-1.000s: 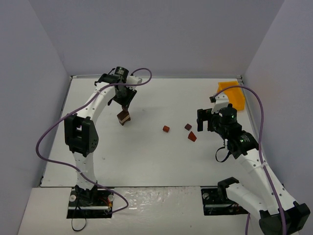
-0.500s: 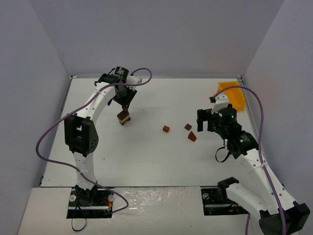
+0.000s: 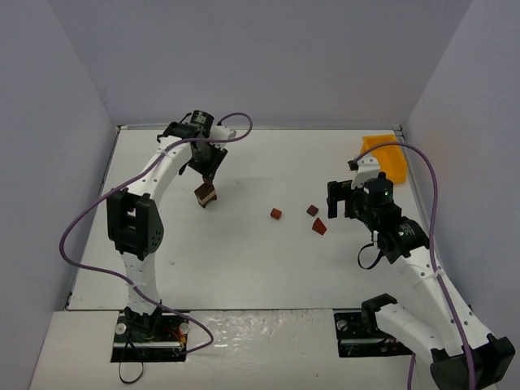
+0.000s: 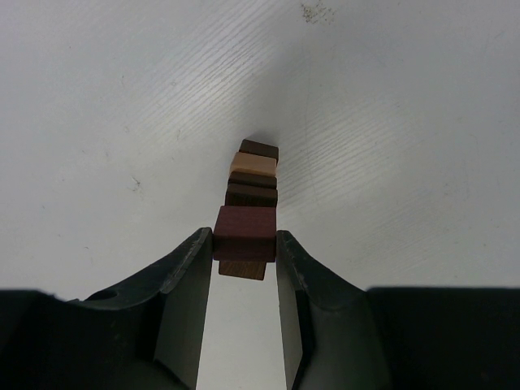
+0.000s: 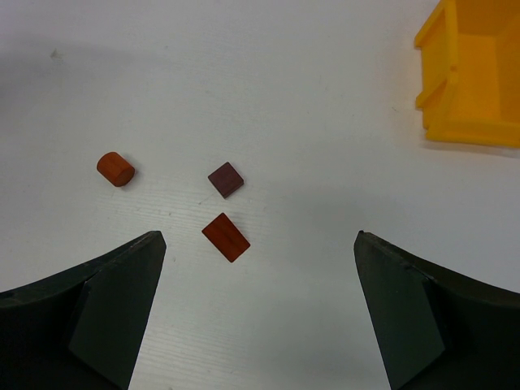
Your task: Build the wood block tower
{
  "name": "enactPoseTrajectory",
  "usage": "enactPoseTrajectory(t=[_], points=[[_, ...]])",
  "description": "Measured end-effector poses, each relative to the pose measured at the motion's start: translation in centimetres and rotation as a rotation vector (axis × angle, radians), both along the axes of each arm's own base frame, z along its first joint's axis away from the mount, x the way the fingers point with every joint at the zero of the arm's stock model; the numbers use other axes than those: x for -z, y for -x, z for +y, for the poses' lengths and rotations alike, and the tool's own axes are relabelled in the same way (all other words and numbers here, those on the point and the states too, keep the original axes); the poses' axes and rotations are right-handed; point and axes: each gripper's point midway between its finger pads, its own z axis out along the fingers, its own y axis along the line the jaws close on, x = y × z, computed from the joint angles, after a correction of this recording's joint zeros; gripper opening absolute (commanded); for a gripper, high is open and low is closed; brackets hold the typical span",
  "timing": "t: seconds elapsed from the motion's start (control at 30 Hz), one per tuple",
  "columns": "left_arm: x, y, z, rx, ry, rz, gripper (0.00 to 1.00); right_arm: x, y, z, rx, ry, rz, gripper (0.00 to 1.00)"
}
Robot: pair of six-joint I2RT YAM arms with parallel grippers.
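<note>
**Top external view.** My left arm reaches to the far left of the table [image 3: 244, 268] with its wrist bent down. My left gripper [image 3: 208, 175] hangs directly over the tower [image 3: 205, 195]. My right arm is folded at the elbow on the right side. My right gripper [image 3: 335, 199] points toward 3 loose wood blocks near the table's middle: an orange-red cylinder [image 3: 276, 214], a dark cube [image 3: 313, 210] and a red-brown wedge [image 3: 319, 227]. A yellow bin [image 3: 390, 162] stands at the far right corner, and my purple cable crosses in front of it. From here the tower is a small red-and-dark lump, and my wrist hides where the gripper meets it.

**Left wrist view.** Only this view separates the tower's layers. The reddish top block [image 4: 244, 227] sits between my fingers [image 4: 188, 276], with both pads against its sides, a narrow grip on that block. A dark brown piece is just beneath it. Below that, dark and tan pieces recede to the table, too foreshortened for me to count them.

**Right wrist view.** My jaws are spread wide and hold nothing. The wedge lies nearest, between the finger lines. The cube is just beyond it, and the cylinder is off to the left. The bin is cut off by the top and right edges. The tower does not appear in this view.
</note>
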Motion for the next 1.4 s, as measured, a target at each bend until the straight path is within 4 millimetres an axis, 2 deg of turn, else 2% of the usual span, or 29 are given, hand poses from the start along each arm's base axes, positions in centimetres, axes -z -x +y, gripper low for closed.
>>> enactPoseTrajectory(t=[1.4], points=[[0.79,0.00,-0.01,0.000,-0.006,0.020,0.11,0.23,0.07,-0.02,0.000,0.002,0.005,1.00]])
